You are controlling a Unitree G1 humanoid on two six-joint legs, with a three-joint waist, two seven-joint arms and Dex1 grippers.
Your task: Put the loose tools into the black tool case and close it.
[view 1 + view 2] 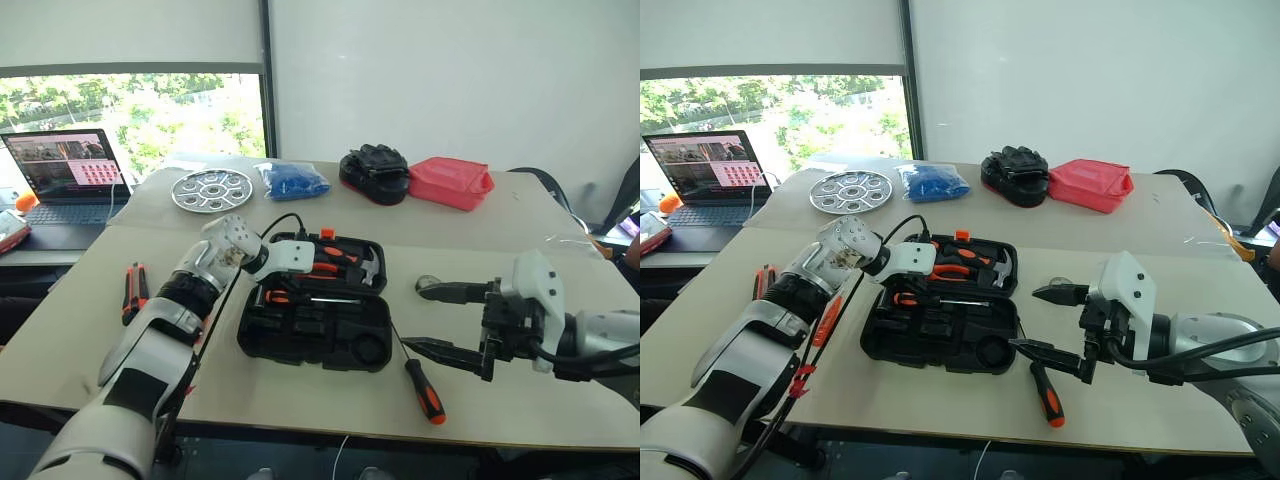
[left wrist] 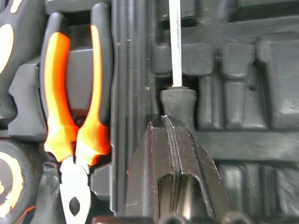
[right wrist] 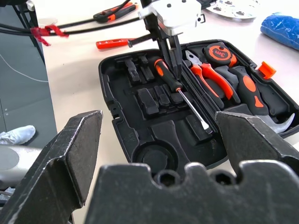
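While the black tool case (image 1: 315, 325) lies open near the front of the beige table (image 1: 80, 290), its moulded slots are only partly filled. A hard, matte plastic clamshell is seen, with an orange latch (image 3: 266, 69) at the far edge; pliers (image 3: 211, 77), a hammer (image 3: 252, 95) and a round tape measure (image 3: 219, 53) already sit in the lid-side half.

The left gripper (image 3: 175, 58) is poised over the case with its fingers pressed together, the tips resting at the black handle end of a screwdriver (image 3: 175, 88) that lies in the near half. That tool is not pinched. If the handle is being pushed while the shaft sits askew across the slot ridges, the tool could ride up and later block the lid.

The right gripper (image 1: 450, 322) is held wide, with nothing between its fingers, above the table just to the right of the case. A second screwdriver (image 1: 420, 378), slim steel shaft and rubbery orange-and-black handle, lies below it near the table's front edge; a careless sweep could roll it off.

An orange-and-black utility knife (image 1: 133, 291) is left well apart on the left side, and would be missed if the case were closed early.
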